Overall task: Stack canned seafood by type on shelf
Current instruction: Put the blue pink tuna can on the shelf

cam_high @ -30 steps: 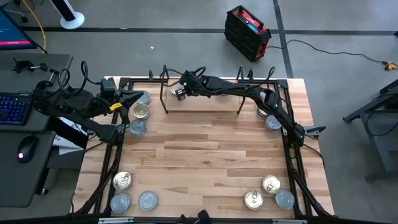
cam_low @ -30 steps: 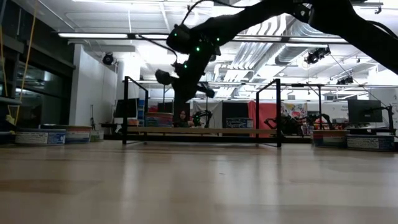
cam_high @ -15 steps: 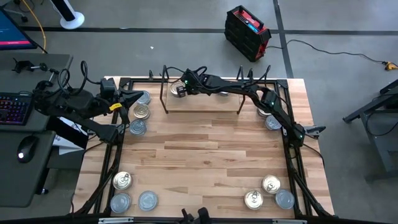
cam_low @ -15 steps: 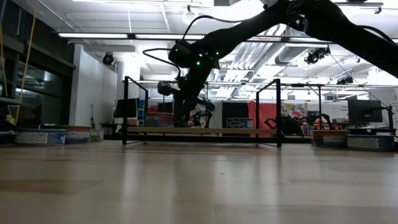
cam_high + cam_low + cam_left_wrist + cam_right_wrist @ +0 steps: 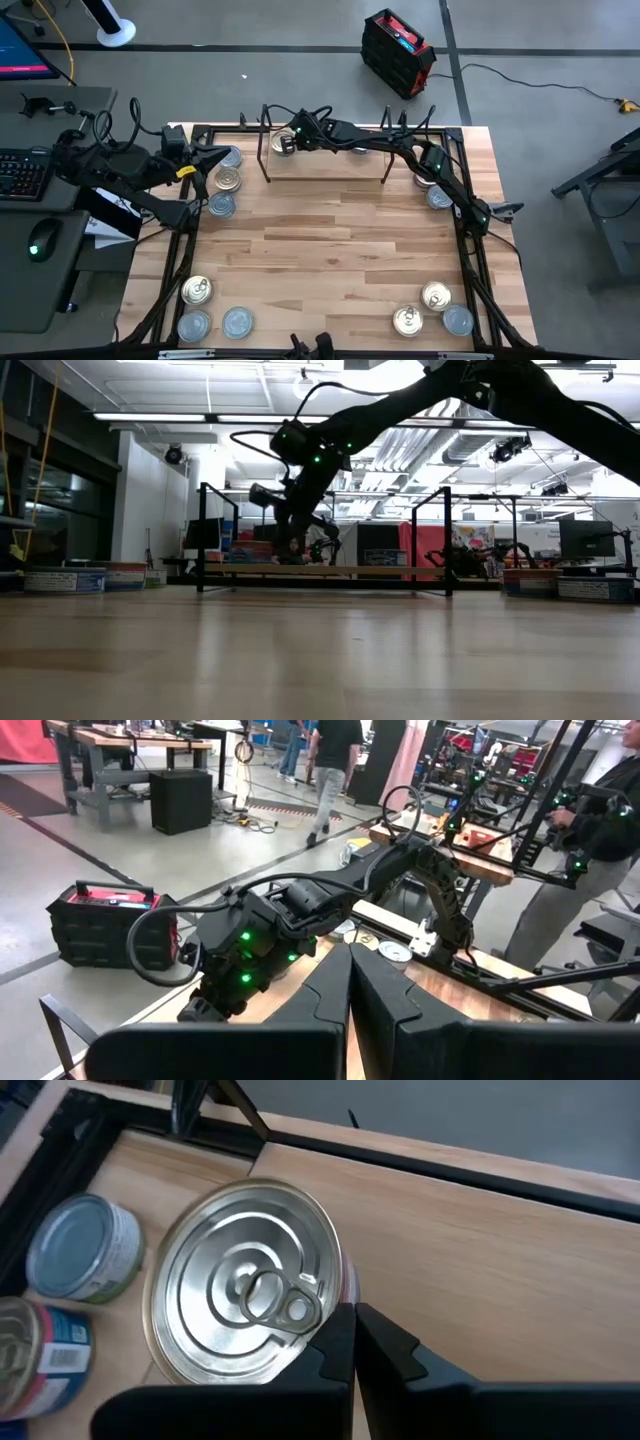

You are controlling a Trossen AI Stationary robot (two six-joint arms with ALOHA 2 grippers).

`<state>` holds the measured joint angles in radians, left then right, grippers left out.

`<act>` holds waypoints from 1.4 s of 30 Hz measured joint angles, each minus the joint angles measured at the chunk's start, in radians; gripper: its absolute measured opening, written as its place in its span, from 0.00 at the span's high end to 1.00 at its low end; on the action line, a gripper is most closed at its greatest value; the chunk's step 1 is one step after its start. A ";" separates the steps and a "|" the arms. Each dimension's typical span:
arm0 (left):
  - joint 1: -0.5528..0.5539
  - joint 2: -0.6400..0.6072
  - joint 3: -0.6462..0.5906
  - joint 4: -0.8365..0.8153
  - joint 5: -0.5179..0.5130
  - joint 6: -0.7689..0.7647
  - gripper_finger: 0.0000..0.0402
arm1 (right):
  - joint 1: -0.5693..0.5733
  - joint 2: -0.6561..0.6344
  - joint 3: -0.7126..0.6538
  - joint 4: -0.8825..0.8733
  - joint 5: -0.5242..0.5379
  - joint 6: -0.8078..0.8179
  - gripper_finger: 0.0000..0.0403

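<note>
Right claw (image 5: pixel 283 144) shifted outward, shut beside tin (image 5: pixel 245 1295).

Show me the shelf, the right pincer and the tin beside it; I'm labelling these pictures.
shelf (image 5: pixel 330 166), high view, bare board.
right pincer (image 5: pixel 354 1335), right wrist view, between its shut fingertips.
silver tin (image 5: pixel 245 1295), right wrist view, centre of lid by the pull ring.

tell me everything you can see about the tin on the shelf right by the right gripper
The tin is a flat round can with a shiny silver metal lid, pressed concentric rings and a ring pull lying flat. Its lid faces up and it sits on the shelf board, at the end nearest the left arm. The shut right gripper hangs just at its rim; whether they touch cannot be told. Two more tins stand on the table beyond it.
</note>
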<state>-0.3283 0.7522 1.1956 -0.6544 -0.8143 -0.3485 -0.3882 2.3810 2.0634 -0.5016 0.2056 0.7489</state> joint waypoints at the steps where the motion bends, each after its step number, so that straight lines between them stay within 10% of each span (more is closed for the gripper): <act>1: 0.000 0.000 0.000 0.000 0.000 0.000 1.00 | 0.000 0.000 0.000 -0.001 0.003 0.001 1.00; 14: 0.000 0.004 0.000 -0.136 0.017 -0.091 1.00 | -0.048 -0.152 0.000 -0.156 0.048 -0.271 1.00; 23: -0.047 0.095 -0.156 -0.324 0.305 -0.376 1.00 | -0.014 -0.323 0.000 -0.457 0.084 -0.474 1.00; 31: -0.260 0.106 -0.538 -0.081 0.553 -0.668 1.00 | 0.056 -0.405 0.000 -0.711 0.155 -0.439 1.00; 42: -0.475 0.148 -0.553 -0.174 0.624 -0.686 1.00 | 0.277 -0.531 -0.186 -0.807 0.160 -0.284 1.00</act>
<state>-0.8028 0.9001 0.6427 -0.8282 -0.1906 -1.0348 -0.1116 1.8500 1.8774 -1.3086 0.3655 0.4650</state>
